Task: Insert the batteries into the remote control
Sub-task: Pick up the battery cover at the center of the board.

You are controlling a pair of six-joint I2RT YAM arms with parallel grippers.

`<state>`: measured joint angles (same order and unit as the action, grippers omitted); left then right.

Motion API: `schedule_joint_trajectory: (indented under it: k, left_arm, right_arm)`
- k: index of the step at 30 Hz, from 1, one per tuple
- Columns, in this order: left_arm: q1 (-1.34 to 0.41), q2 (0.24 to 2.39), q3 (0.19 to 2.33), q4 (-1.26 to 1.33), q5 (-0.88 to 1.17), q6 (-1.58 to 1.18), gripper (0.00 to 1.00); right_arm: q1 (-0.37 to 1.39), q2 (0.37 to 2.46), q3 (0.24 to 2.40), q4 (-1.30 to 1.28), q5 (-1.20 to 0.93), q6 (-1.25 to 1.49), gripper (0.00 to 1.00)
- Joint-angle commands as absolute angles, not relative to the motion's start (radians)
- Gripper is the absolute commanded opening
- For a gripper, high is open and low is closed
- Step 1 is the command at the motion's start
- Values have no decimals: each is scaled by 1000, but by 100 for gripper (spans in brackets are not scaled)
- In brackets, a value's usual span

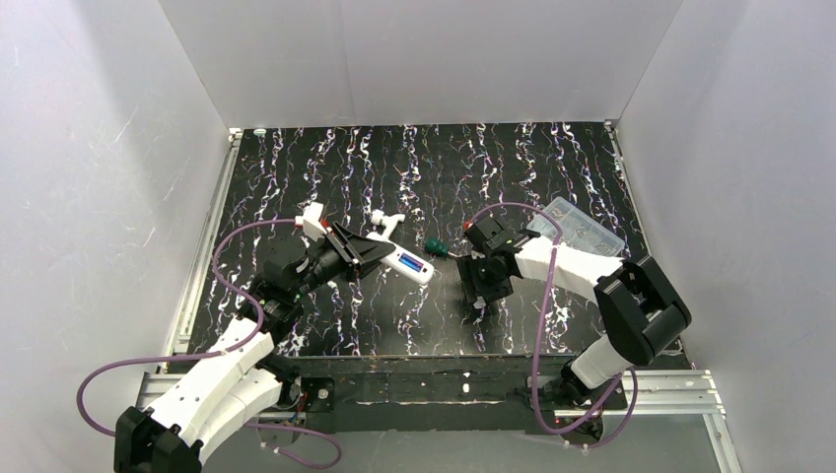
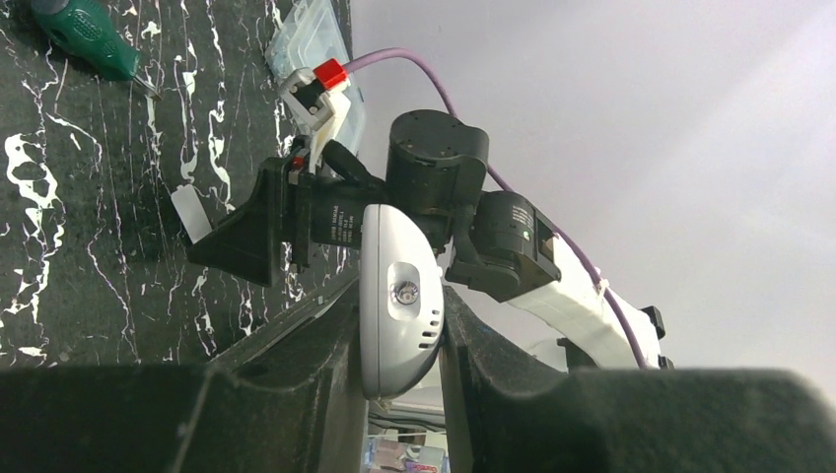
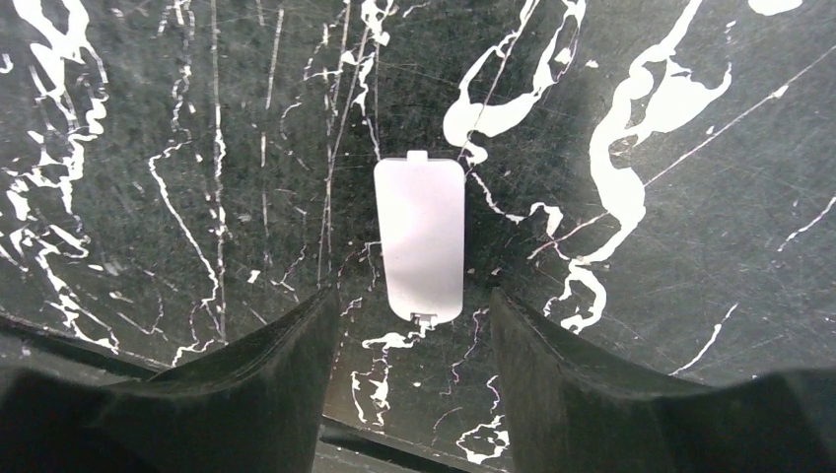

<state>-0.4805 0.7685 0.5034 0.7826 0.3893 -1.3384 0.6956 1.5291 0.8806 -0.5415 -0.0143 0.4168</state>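
Observation:
My left gripper is shut on one end of the white remote control, holding it off the table. In the left wrist view the remote control stands clamped between both fingers of the left gripper. A blue patch shows in its upturned face and looks like the batteries in the recess. My right gripper is open and points down at the table. A small white cover plate lies flat just ahead of the right gripper's fingertips, untouched.
A green-handled screwdriver lies between the two grippers. A white T-shaped fitting sits behind the remote. A clear plastic box stands at the back right. White walls enclose the black marbled table.

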Motion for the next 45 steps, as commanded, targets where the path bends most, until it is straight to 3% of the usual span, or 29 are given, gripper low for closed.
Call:
schedule_joint_trajectory:
  k: [1,13,27,45]
  left_arm:
    - [-479,750,511,839,402,-1325,0]
    - [-479,753,501,849,395,-1327,0]
    - [-479,750,497,847,393,-1330,0]
    - [-479,749,495,839,394,-1333,0]
  right_arm:
    - [696,1550,895,-523,-7,428,64]
    - [701,1576,918,-545,-6,429,52]
    - [758,1619,961,-585,113,437,53]
    - [775,1566,995,-636,108,400,37]
